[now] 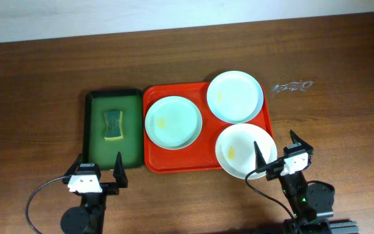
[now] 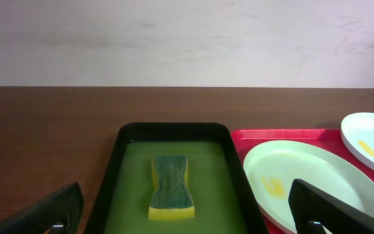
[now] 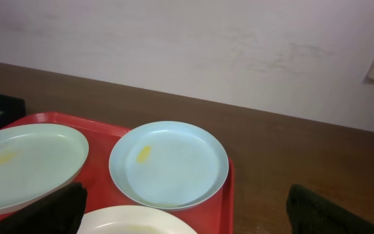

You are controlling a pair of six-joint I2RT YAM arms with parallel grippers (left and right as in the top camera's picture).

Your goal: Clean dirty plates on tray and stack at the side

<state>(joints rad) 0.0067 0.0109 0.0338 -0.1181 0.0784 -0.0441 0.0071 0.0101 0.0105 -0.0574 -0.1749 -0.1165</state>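
Note:
The red tray holds three plates, each with a yellow smear: one at the left, one at the back right, one at the front right. My left gripper is open and empty near the table's front, in front of the dark green tray. My right gripper is open and empty at the front right plate's near edge. The left wrist view shows the left plate and the back plate. The right wrist view shows the back plate, left plate and front plate.
A dark green tray left of the red tray holds a green and yellow sponge, also in the left wrist view. A white scuff mark lies on the wooden table to the right. A pale wall runs behind.

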